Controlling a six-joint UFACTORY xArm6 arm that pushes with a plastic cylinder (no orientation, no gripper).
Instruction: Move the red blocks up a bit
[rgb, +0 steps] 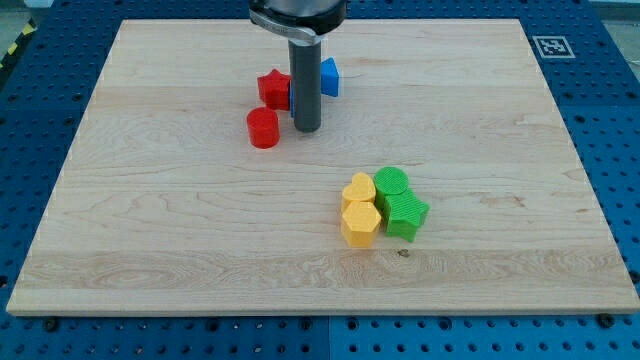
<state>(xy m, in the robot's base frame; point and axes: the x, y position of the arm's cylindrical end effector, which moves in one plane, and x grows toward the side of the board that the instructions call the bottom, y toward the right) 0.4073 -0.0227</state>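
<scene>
A red star-shaped block (272, 88) lies on the wooden board toward the view's top. A red cylinder block (263, 128) lies just below it, slightly apart. My tip (306, 129) rests on the board just right of the red cylinder and below right of the red star, with a small gap to each. A blue block (329, 76) sits right of the rod, partly hidden behind it.
A yellow heart-like block (358, 189) and a yellow hexagon block (360, 224) cluster with a green cylinder block (392, 183) and a green block (406, 215) below right of centre. The wooden board (150, 230) sits on a blue pegboard table.
</scene>
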